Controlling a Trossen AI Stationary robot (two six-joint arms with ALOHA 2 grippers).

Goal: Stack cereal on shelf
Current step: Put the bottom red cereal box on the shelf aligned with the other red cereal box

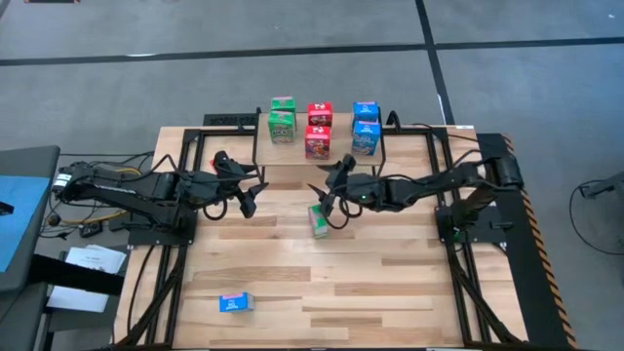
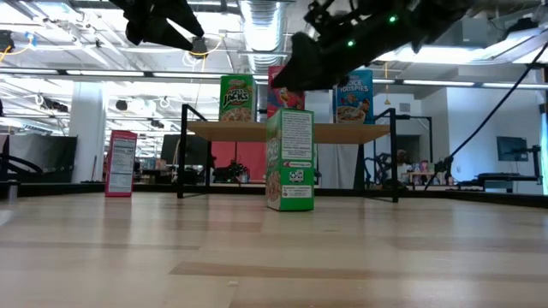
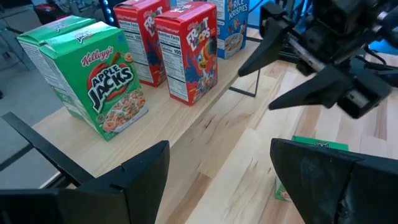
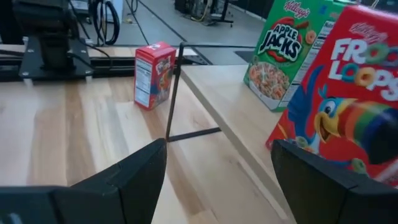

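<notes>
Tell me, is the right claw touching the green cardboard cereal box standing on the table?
No. In the low view the right claw hangs above the green cardboard cereal box top, with a plain gap; the high view overlaps them.

Both dark arms reach in from the table's sides toward its middle, wrists held high and roughly level. The left gripper (image 1: 255, 188) hangs in the air with its fingers (image 3: 134, 171) spread wide. The right gripper (image 1: 329, 195) faces it from close by, its fingers (image 4: 134, 171) also spread apart, holding nothing.
</notes>
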